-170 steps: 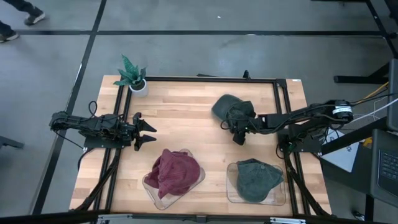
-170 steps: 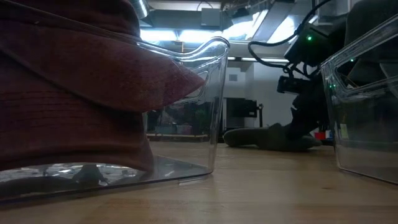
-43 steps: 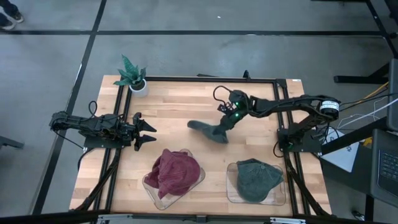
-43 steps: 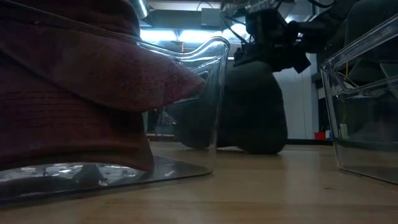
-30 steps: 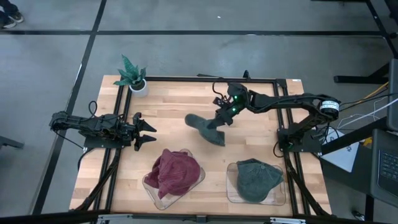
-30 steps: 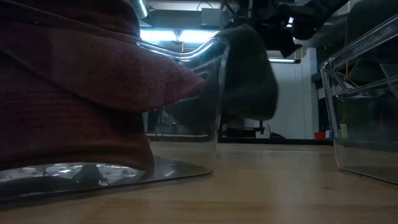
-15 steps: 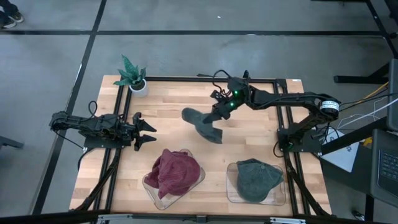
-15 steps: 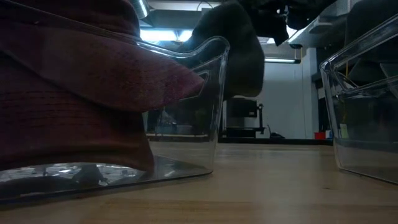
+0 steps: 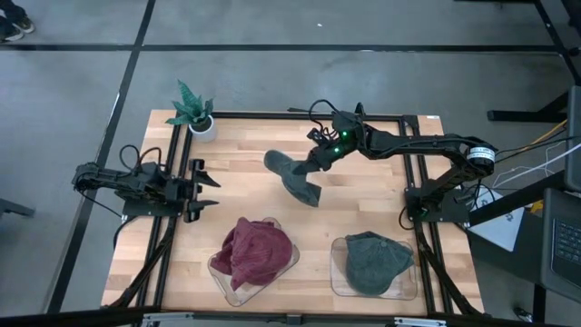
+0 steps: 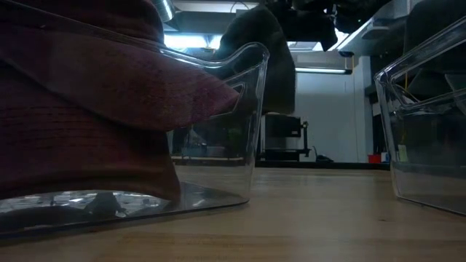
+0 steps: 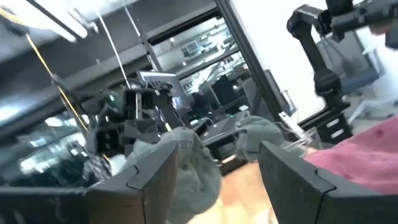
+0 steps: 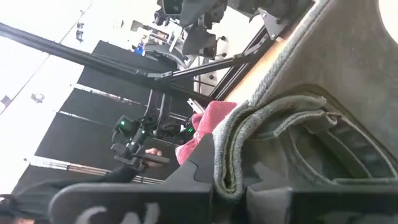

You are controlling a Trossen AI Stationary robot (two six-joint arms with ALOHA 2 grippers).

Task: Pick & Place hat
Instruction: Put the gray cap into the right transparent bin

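High view: the right gripper (image 9: 317, 160), jaws clenched on the grey-green hat (image 9: 292, 176), has carried it up off the bench (image 9: 254, 145); the hat hangs just below the jaws, further toward the left gripper (image 9: 207, 188), whose released jaws have turned slightly.

Low view: the hat (image 10: 263, 62) hangs higher than a moment ago.

Right wrist view: hat brim (image 12: 273, 134) pinched between the jaws.

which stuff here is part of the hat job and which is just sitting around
In the job: dark green hat hanging from the right gripper; two clear bins, one with a red hat, one with a green hat.
Lying about: potted plant.
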